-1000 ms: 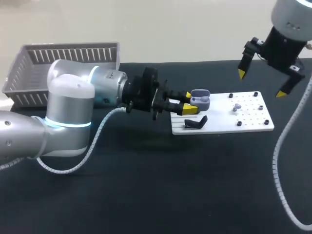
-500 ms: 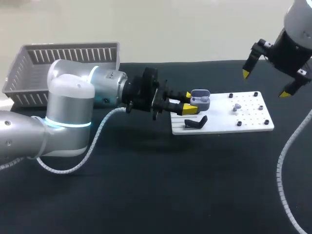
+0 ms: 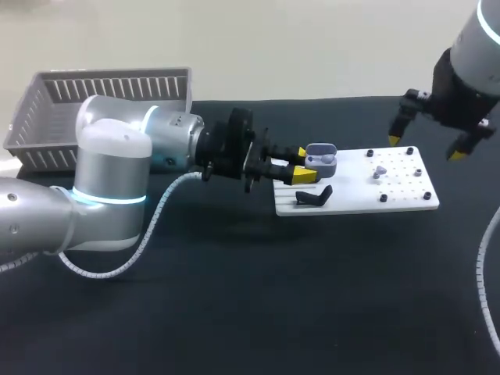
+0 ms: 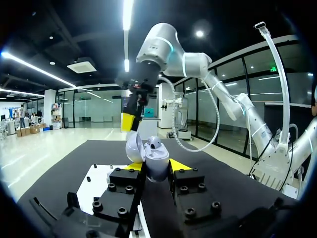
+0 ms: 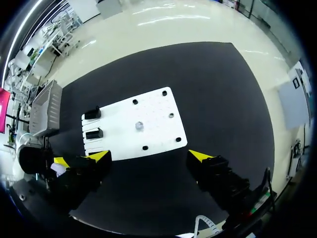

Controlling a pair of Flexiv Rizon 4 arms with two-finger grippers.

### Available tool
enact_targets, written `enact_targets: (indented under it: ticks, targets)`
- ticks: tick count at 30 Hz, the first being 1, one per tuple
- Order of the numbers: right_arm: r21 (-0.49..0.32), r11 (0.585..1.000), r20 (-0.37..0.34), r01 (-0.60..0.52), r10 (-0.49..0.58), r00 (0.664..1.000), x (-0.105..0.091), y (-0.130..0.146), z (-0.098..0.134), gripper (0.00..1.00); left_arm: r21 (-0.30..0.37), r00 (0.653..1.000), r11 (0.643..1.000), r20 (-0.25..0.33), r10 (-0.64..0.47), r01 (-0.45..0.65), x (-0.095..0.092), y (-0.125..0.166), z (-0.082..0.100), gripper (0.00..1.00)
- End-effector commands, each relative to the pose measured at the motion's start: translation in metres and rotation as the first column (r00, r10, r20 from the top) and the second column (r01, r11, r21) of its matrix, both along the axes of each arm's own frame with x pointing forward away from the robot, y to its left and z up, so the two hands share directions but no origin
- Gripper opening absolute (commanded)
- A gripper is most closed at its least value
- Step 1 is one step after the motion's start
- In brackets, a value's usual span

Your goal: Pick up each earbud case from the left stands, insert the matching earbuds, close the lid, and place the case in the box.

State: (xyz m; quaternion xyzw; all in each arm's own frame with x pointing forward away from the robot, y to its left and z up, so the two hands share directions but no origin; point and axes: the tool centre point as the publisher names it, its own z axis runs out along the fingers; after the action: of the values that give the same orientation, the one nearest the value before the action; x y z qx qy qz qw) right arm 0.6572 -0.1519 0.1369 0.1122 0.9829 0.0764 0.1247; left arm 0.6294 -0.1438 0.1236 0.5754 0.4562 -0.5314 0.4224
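The left jaws pinch the open earbud case (image 3: 322,160), their arm stretched out flat. The right jaws point down, spread wide, with the white board (image 3: 355,199) ahead of them.

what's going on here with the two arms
The left tool is shut on a pale earbud case with its lid open, holding it at the left end of the white board, next to a black stand. The right tool hangs open above the board's right end, where a small earbud lies. The case is not yet in the grey basket at the far left.
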Motion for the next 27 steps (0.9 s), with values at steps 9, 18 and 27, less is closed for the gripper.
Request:
enact_targets:
  ticks: [9, 18, 27]
  targets:
    - [-0.055, 0.996, -0.068, -0.069, 0.065, 0.996, 0.026, 0.026, -0.030, 0.47, -0.001, 1.000, 1.000, 0.001, 0.002, -0.002, 0.000, 0.000, -0.001, 0.00]
    - [-0.092, 0.989, -0.091, -0.116, 0.108, 0.990, 0.031, 0.033, -0.048, 0.44, -0.001, 1.000, 1.000, 0.001, 0.002, -0.002, 0.000, 0.000, -0.001, 0.00]
    - [-0.083, 0.984, -0.132, -0.160, 0.149, 0.980, 0.038, 0.036, -0.071, 0.42, -0.001, 1.000, 1.000, 0.001, 0.002, -0.002, 0.000, 0.000, -0.001, 0.00]
